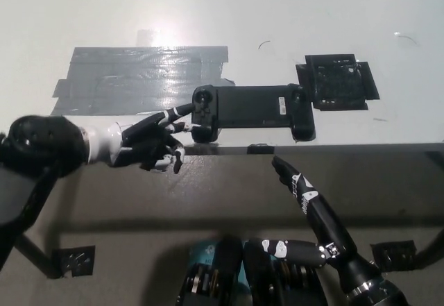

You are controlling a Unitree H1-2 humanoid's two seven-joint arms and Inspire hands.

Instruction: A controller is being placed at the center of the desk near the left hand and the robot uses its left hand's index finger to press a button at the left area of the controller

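Right now the black controller (251, 112) lies flat near the front edge of the white bench (208, 14), its long side running across the view. The left hand (149, 143) sits just beside the controller's left end, holding nothing, with one finger stretched out toward that left grip and its tip at the edge of the grip, just below the round stick; whether it actually touches is too close to call. The other fingers curl downward over the bench edge. Behind the hand, a grey tape patch (139, 80) covers the bench, and a black square pad (338, 82) lies just beside the controller's right end. Down at the lower right, the right hand (305, 212) rests below the bench edge, empty, fingers extended and spread.
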